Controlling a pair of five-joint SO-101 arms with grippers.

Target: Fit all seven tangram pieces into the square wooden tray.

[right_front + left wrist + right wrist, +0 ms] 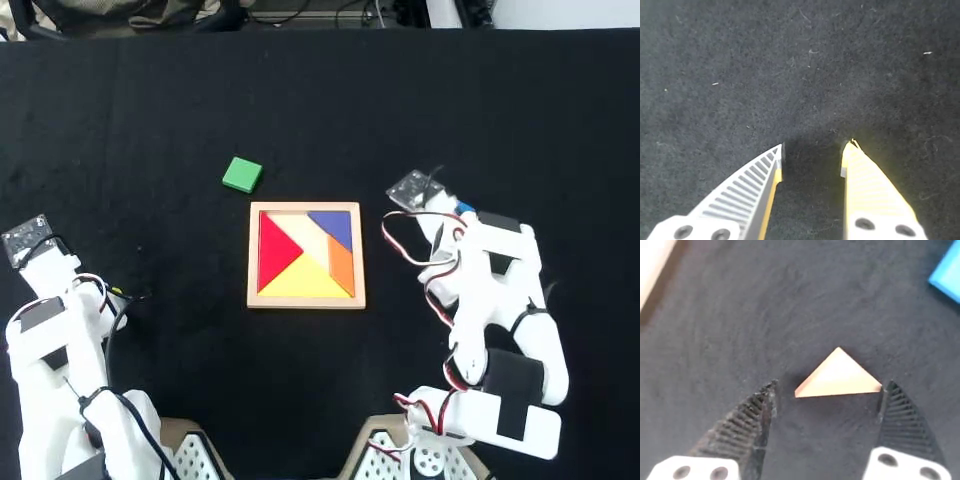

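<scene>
Right hand (830, 386) open wide at peach triangle (839, 376); left hand (813, 146) open, empty.

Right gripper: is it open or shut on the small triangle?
Open: the right gripper has its jaws spread, one either side of the peach triangle flat on the black cloth.

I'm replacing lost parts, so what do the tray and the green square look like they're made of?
The tray looks like light wood, matte, judging by its pale tan rim. The green square is probably painted wood, maybe plastic: even solid colour, thick edge, no grain visible.
</scene>
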